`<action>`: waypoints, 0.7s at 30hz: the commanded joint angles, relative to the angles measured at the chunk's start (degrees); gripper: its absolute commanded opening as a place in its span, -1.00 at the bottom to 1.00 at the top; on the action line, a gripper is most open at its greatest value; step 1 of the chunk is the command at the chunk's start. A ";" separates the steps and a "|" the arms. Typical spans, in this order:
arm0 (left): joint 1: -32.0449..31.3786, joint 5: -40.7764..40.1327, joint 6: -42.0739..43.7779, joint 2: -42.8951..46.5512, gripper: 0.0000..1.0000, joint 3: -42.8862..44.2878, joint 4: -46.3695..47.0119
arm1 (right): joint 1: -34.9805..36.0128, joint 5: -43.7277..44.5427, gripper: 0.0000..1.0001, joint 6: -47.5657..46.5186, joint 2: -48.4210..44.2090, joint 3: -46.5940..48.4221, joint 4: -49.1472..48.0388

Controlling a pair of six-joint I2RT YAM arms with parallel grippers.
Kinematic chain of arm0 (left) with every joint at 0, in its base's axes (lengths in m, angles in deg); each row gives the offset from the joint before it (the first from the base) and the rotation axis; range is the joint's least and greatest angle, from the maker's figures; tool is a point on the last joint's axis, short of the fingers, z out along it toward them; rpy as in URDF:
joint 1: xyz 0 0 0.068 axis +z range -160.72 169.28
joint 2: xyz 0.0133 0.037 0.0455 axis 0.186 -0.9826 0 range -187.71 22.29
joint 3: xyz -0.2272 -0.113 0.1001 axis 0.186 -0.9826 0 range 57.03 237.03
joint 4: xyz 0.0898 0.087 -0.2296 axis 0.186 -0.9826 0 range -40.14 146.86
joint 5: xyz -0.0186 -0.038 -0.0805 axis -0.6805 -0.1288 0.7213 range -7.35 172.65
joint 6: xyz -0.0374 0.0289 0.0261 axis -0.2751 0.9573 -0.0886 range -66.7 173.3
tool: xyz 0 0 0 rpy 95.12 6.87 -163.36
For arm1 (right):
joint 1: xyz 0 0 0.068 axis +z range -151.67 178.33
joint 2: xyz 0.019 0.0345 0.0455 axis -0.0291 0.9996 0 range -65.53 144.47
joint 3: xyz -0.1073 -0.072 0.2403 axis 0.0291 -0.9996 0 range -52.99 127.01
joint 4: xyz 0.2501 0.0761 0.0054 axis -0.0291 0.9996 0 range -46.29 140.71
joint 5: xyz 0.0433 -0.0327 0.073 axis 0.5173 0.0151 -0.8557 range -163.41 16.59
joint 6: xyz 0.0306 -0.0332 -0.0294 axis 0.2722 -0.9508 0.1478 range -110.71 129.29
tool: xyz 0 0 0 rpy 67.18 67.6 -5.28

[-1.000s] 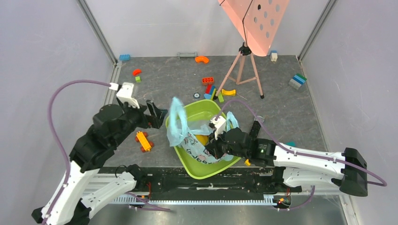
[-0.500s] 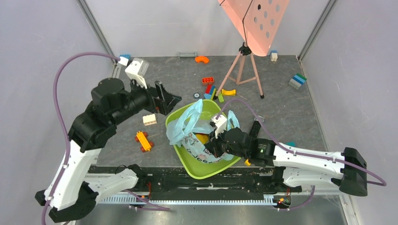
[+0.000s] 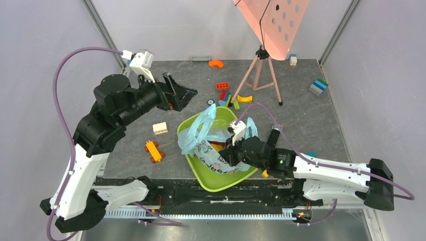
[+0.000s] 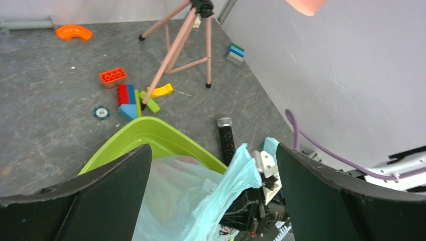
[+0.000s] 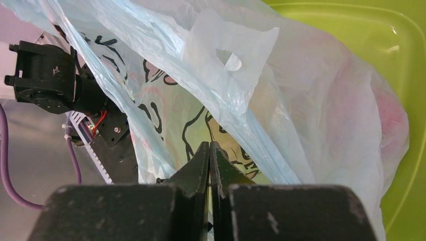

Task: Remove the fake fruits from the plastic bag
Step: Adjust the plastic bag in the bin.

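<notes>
Black fingers of the right claw (image 5: 209, 146) are pressed together on what appears to be a fold of the thin, crinkly light-blue translucent plastic bag (image 5: 241, 85), which slumps inside the lime-green plastic tub (image 3: 216, 182) on the dark grey table (image 3: 311, 110). The left claw (image 3: 184, 95), spread wide and empty, hovers above the tub's far left corner, with one pale tie handle (image 4: 233, 173) rising beneath it. The glossy fake fruits (image 5: 394, 113) are bagged, showing as red and yellow through the film and the bag's mouth. The next move likely calls for the left claw to take that handle and lift the mouth open while the right pins the base. Black cartoon outlines mark the bag; no wording is legible.
</notes>
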 commanded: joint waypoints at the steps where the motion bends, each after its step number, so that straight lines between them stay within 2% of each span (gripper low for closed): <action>1: 0.97 -8.05 -4.08 4.13 0.99 -4.74 4.59 | 0.23 1.25 -1.00 0.97 -0.41 2.22 -2.06; 3: 1.39 -7.70 -4.99 5.75 0.99 -7.21 6.60 | 0.23 1.18 -1.00 0.97 -0.08 2.39 -1.94; 5: 1.44 -3.70 -4.56 5.94 0.99 -7.56 7.83 | 0.23 1.30 -1.00 0.97 -0.09 2.32 -1.95; 10: 1.23 4.17 -5.76 3.44 0.99 -3.61 5.91 | 0.23 1.70 -1.00 1.64 -0.60 2.13 -2.05; 12: -0.22 3.51 -5.87 3.19 0.91 -2.67 5.12 | 0.23 1.91 -1.00 2.07 -0.80 1.88 -2.10; 17: -13.32 -11.76 -4.47 3.27 0.58 -1.70 1.99 | 0.18 2.79 -1.00 2.95 -1.46 1.08 -2.10; 21: -28.49 -27.80 -3.95 0.05 0.44 -0.78 -0.01 | 0.25 3.05 -1.00 3.26 -1.58 0.90 -1.83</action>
